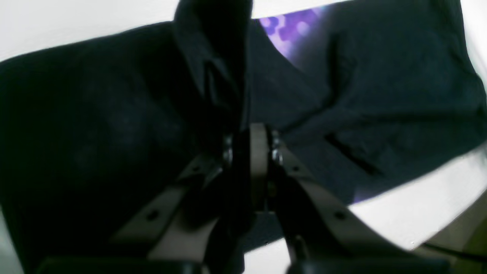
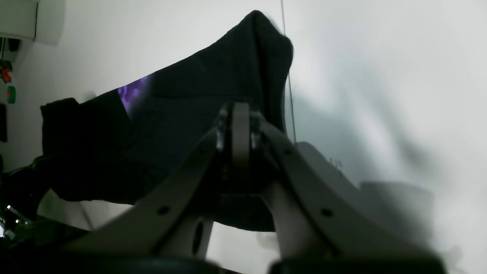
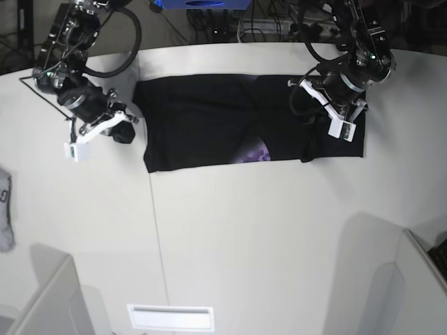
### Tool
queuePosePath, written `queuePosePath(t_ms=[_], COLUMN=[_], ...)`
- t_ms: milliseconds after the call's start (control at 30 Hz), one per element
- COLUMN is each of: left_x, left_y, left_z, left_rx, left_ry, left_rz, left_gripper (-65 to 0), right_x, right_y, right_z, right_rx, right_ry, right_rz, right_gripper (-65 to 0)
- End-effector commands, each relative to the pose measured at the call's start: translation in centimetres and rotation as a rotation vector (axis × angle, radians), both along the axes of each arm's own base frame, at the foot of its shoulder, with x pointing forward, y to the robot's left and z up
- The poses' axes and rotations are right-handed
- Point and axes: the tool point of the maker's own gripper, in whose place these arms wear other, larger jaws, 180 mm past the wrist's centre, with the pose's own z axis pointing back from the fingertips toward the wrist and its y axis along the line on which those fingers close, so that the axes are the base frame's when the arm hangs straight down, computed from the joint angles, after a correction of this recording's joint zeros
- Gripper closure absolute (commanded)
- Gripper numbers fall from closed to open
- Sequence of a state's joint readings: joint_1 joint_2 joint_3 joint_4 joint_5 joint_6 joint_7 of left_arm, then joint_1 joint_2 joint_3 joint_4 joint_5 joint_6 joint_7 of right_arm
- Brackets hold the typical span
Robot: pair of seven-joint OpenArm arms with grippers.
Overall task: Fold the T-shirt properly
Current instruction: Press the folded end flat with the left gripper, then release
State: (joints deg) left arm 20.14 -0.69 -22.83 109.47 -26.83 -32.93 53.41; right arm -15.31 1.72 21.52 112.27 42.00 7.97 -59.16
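Left gripper (image 1: 249, 152) pinches T-shirt (image 3: 202, 122) fabric

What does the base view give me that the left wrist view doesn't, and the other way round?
Base only: the whole white table, both arms, the right gripper at the shirt's far end, and a small grey cloth at the table edge. Left wrist only: the left gripper shut on a pinched-up fold of fabric, seen close. Both: the large black fabric T-shirt with a sliver of purple print.
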Motion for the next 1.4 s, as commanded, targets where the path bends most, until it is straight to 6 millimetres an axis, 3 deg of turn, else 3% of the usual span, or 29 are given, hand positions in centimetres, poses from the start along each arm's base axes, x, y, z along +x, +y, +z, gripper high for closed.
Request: queuePosePath(t_ms=[0,1133,1267,1367], left_x=[0.76,0.49,0.53,0.63], left_y=[-0.19,-0.52,-0.57,-0.82], left_z=[1.04,0.76,0.75,0.8], left_rx=[-0.016,-0.019,-0.02,-0.024], left_ry=[-0.045,-0.034,-0.034,-0.037], left_rz=[-0.003,-0.013,-0.014,-0.019], left_gripper=[0.0,0.0,-22.2,-34.6], right_x=[0.59,0.79,0.74,0.74], right_y=[-0.06,-0.03,-0.03,-0.03], right_z=[0.98,1.09,1.05,1.05], right_rx=[0.005,0.007,0.007,0.007], right_ry=[-0.043,-0.047,-0.046,-0.046], right_rz=[-0.001,-0.002,-0.002,-0.002], right_gripper=[0.0,0.0,0.0,0.0])
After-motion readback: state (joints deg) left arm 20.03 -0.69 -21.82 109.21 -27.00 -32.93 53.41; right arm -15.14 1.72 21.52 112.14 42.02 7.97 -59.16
